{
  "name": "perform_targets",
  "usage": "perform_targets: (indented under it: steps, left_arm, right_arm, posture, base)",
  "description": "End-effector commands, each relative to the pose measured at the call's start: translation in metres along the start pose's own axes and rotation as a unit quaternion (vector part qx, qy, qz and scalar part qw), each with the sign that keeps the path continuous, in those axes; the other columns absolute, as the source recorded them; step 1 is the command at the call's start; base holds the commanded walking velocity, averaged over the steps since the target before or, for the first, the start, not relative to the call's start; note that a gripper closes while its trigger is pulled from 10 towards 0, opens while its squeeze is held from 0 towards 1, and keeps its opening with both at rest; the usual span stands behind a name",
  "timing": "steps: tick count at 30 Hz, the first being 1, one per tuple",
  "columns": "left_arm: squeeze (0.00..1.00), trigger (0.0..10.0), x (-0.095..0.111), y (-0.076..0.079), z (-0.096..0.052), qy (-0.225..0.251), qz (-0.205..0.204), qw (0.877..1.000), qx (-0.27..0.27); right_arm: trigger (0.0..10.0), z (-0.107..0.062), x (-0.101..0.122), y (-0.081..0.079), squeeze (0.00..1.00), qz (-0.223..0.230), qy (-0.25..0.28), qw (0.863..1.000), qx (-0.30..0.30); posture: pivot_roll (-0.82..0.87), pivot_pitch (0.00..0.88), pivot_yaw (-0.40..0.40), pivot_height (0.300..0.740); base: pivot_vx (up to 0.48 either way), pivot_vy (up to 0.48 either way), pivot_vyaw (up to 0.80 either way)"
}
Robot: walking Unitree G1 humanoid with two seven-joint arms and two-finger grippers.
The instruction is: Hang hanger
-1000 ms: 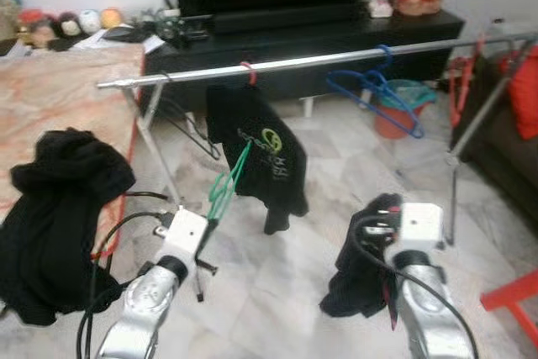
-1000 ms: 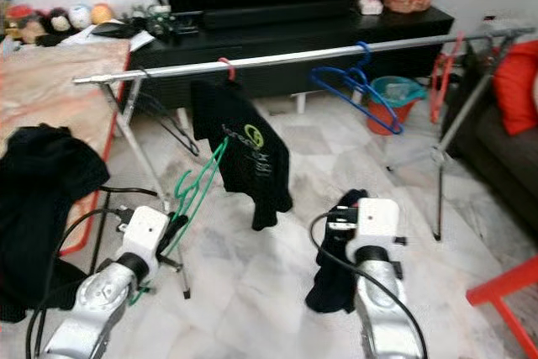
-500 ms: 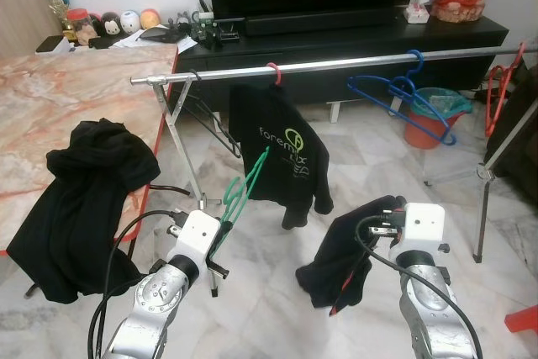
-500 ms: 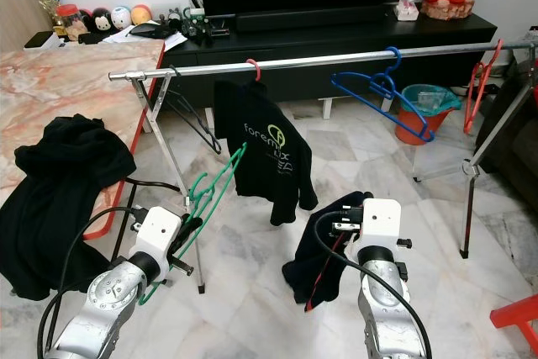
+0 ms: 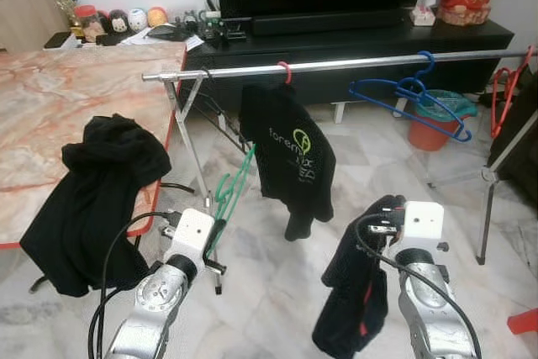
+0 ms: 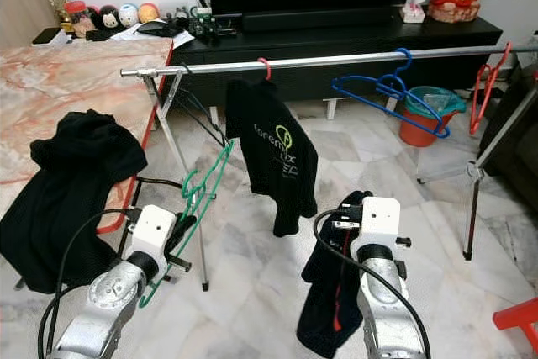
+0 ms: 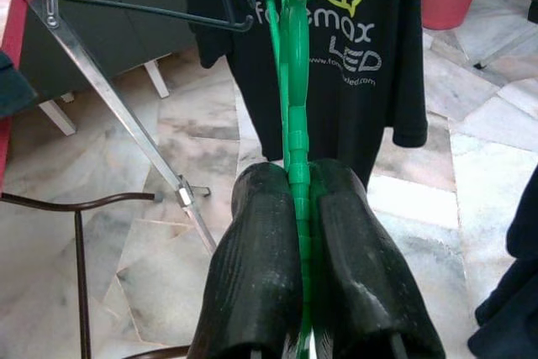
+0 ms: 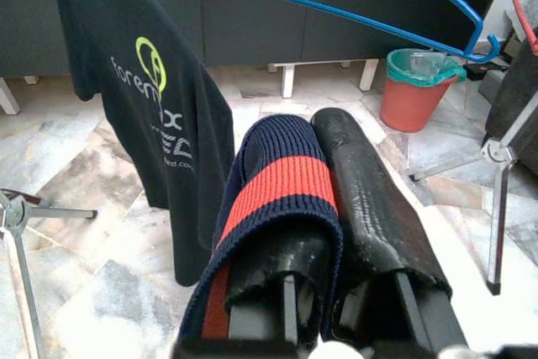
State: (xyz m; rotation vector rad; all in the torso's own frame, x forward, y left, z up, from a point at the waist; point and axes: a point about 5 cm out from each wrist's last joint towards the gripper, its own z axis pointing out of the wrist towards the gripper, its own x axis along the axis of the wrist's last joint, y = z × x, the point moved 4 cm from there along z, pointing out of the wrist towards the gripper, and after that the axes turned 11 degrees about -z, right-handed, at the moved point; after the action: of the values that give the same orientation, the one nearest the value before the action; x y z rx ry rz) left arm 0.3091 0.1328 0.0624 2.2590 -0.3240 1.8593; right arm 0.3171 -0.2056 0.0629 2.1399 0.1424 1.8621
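A green plastic hanger (image 5: 234, 187) sticks up from my left gripper (image 7: 301, 199), whose fingers are shut on its lower part. It stands in front of and below the silver rail (image 5: 361, 63), near the rack's left leg. My right gripper (image 8: 328, 174) is shut on a dark navy garment (image 5: 353, 292) with a red stripe, which droops toward the floor. On the rail hang a black printed T-shirt (image 5: 290, 157) on a red hanger and a bare blue hanger (image 5: 408, 98).
A marble-topped table (image 5: 50, 107) stands at the left with a black garment (image 5: 101, 182) draped over its edge. A dark hanger (image 5: 214, 115) hangs by the rack's left leg. Behind are a black TV console (image 5: 353, 39) and a red bin (image 5: 433, 119). A red hanger (image 5: 508, 90) is at the right.
The whole view has shifted with the camera. The navy garment in my right gripper now hangs straighter down. Both grips are unchanged.
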Motion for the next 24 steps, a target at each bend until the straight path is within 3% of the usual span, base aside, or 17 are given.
perform_targets:
  steps: [1, 11, 15, 24]
  left_arm:
    - [0.0, 10.0, 0.0001, -0.0016, -0.0005, -0.001, -0.008, 1.0, 0.004]
    - [0.0, 10.0, 0.0019, 0.0011, 0.0001, 0.001, -0.009, 1.0, 0.001]
    - [0.0, 10.0, 0.0023, 0.0017, 0.0, 0.001, -0.009, 1.0, -0.002]
    - [0.0, 10.0, 0.0024, 0.0031, 0.0, -0.001, -0.006, 1.0, -0.006]
  right_arm:
    - [10.0, 0.0028, 0.0066, -0.002, 0.0, 0.002, 0.009, 1.0, 0.002]
    - [10.0, 0.0031, 0.0082, -0.0046, 0.0, 0.001, 0.013, 1.0, 0.006]
    - [10.0, 0.0028, 0.0093, -0.0072, 0.0, -0.002, 0.016, 1.0, 0.01]
    - [10.0, 0.0023, 0.0079, -0.0081, 0.0, 0.006, 0.012, 1.0, 0.008]
  posture:
    - [-0.12, 0.0, 0.018, 0.74]
    - [-0.11, 0.0, 0.021, 0.74]
    - [-0.11, 0.0, 0.024, 0.74]
    - [-0.11, 0.0, 0.025, 0.74]
  base:
    - [0.0, 0.0, 0.0]
    - [0.0, 0.0, 0.0]
    - [-0.244, 0.0, 0.0]
    - [-0.251, 0.0, 0.45]
